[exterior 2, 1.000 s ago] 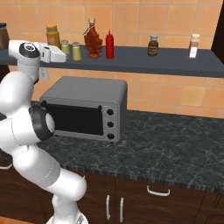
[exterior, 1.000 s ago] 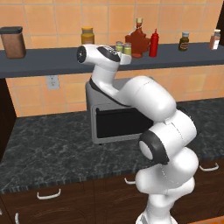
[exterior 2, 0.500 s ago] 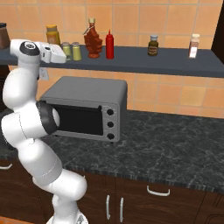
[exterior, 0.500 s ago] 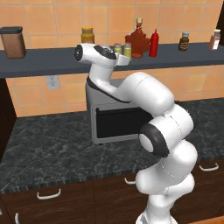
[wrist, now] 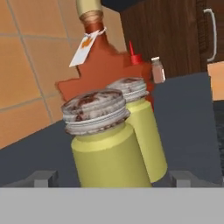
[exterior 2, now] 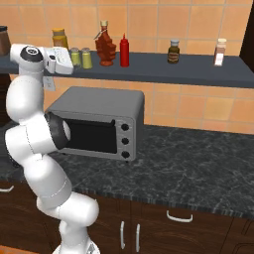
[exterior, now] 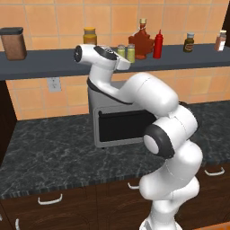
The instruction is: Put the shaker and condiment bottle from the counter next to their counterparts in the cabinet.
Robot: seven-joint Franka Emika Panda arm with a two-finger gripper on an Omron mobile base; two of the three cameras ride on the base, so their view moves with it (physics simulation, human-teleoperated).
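Two yellow-green shakers with silvery caps stand side by side on the dark shelf board: one nearer the hand and one behind it. My gripper is open at shelf height, fingertips spread well clear of the nearer shaker's sides. Beyond the shakers are the red maple-leaf bottle and the red squeeze bottle.
A grey toaster oven sits on the black stone counter under the shelf. Also on the shelf are an orange-yellow jar, a brown canister, a dark brown bottle and a small pale shaker.
The hand has drawn back slightly to the left from the shakers, and the arm's elbow has swung outward. The nearer shaker has come down onto the shelf; the other shelf items have not moved.
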